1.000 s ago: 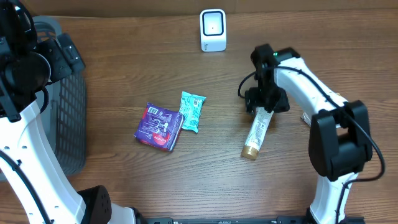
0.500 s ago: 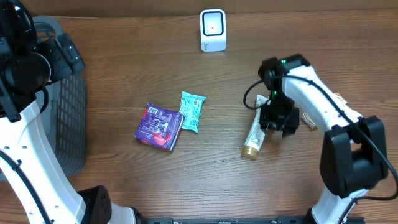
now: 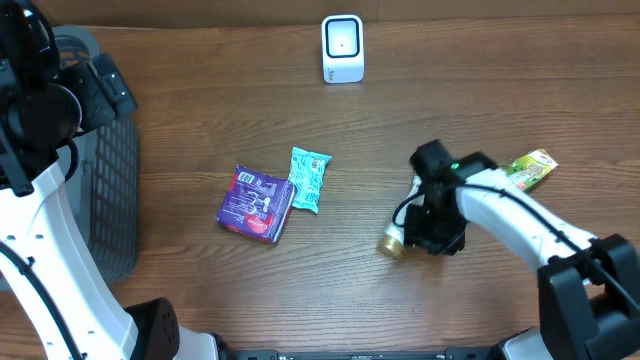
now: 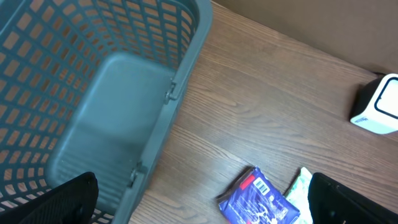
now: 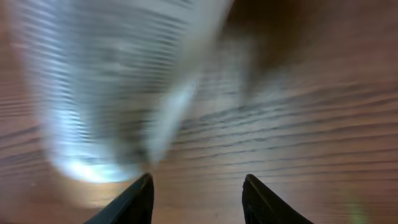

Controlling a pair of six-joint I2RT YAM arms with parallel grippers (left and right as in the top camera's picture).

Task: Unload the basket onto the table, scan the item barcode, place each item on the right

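Holds left end effector (image 4: 205, 204) wide open near basket (image 4: 93, 93). Hangs right end effector (image 3: 435, 228) over tube (image 5: 112, 93), mid-right on bench (image 3: 200, 300), cap (image 3: 391, 244) poking out left; cannot tell grip from blurred wrist view.

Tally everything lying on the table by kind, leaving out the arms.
Packets: 3 (purple packet, teal packet, green packet)
Tube: 1
Scanner: 1
Basket: 1
Total: 6
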